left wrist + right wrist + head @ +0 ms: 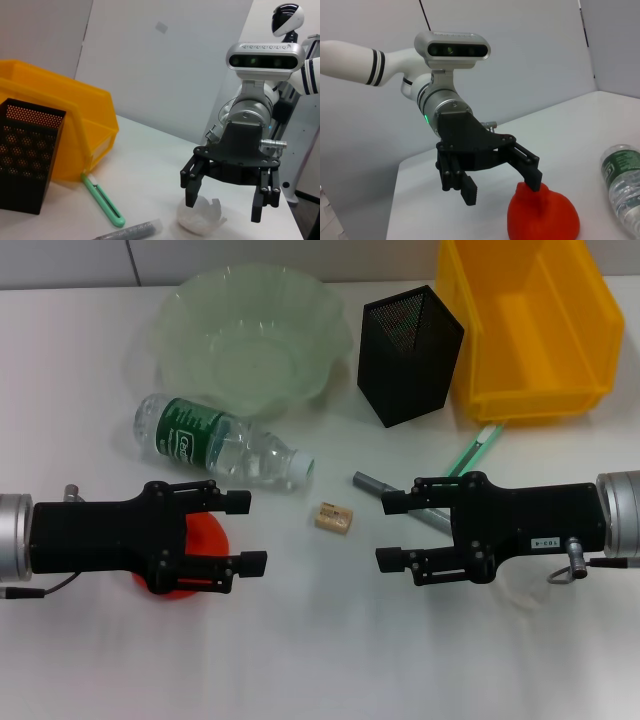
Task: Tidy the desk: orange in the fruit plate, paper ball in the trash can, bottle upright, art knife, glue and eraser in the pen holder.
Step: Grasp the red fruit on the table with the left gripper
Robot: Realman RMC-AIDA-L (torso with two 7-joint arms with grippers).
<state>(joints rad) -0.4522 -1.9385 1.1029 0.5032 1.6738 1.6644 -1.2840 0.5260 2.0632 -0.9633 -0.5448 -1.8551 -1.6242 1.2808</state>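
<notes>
My left gripper (246, 532) hangs open right over the orange (203, 537); the right wrist view shows it (502, 187) with its fingers clear of the orange. My right gripper (390, 531) is open above the paper ball (200, 216), as the left wrist view shows (226, 206). The bottle (215, 441) lies on its side in front of the fruit plate (200, 302). The eraser (333, 518) lies between the grippers. The grey glue stick (368, 481) and the green art knife (478, 451) lie by the right gripper. The pen holder (402, 370) and the trash can (520, 380) stand behind.
The table (320, 660) is white. The fruit plate, pen holder and trash can stand in a row along its far side. The bottle also shows in the right wrist view (622, 185), next to the orange. The art knife (102, 200) lies in front of the trash can (75, 120).
</notes>
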